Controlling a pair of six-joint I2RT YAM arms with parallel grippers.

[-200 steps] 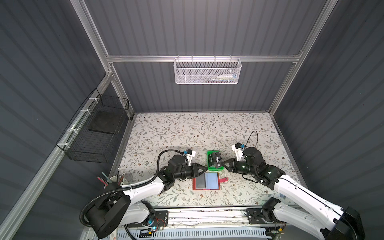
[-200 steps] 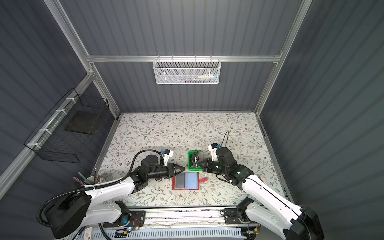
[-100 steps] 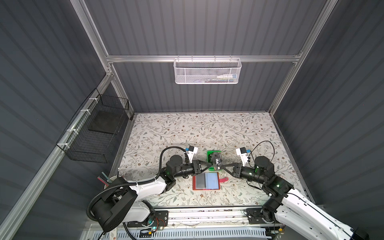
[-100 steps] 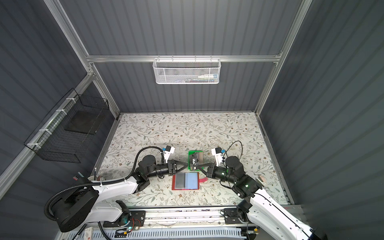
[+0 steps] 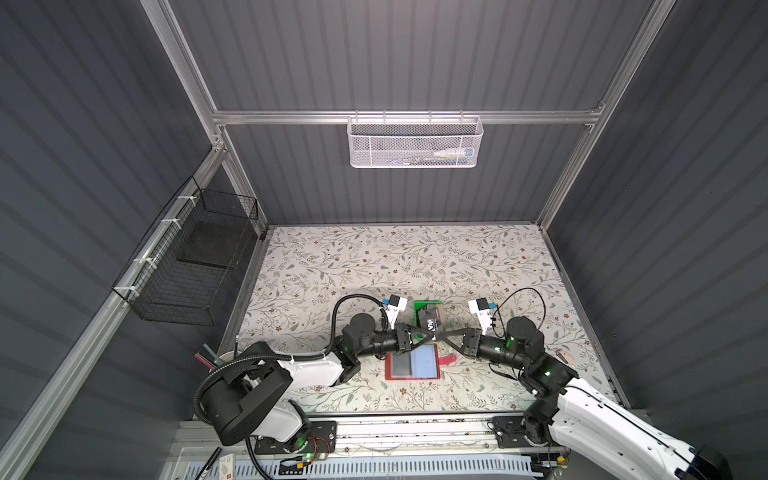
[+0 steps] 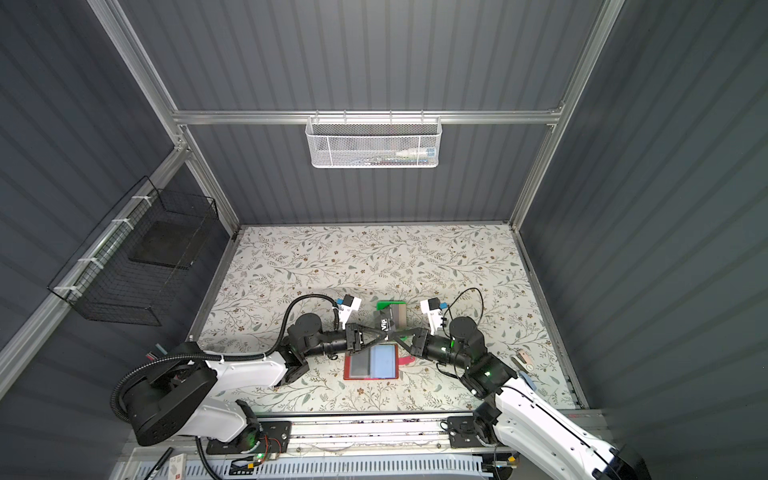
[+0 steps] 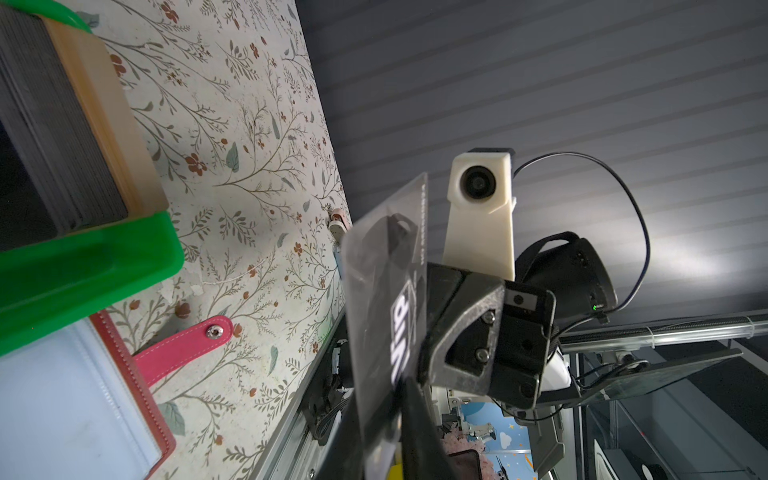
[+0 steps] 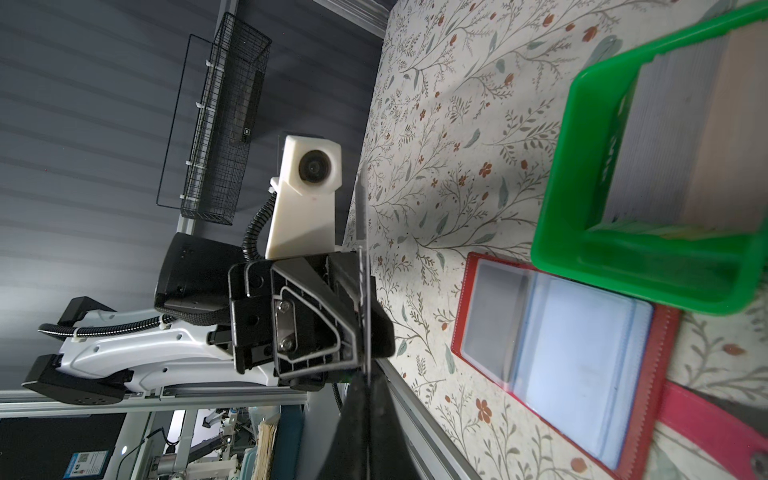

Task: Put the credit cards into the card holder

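between left tool (image 5: pixel 432 333) and right tool (image 5: pixel 444 335): credit card (image 5: pixel 429 322), seemingly pinched.

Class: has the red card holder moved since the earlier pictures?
No. The card holder lies where it was, just in front of the green tray.

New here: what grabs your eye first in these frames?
The two arms meet tip to tip mid-table. The right pincer clamps one black Vip card, held clear of the table, and the left pincer is closing on it. Directly beneath it lies the open red card holder, and just behind that sits a green tray packed with a card stack.
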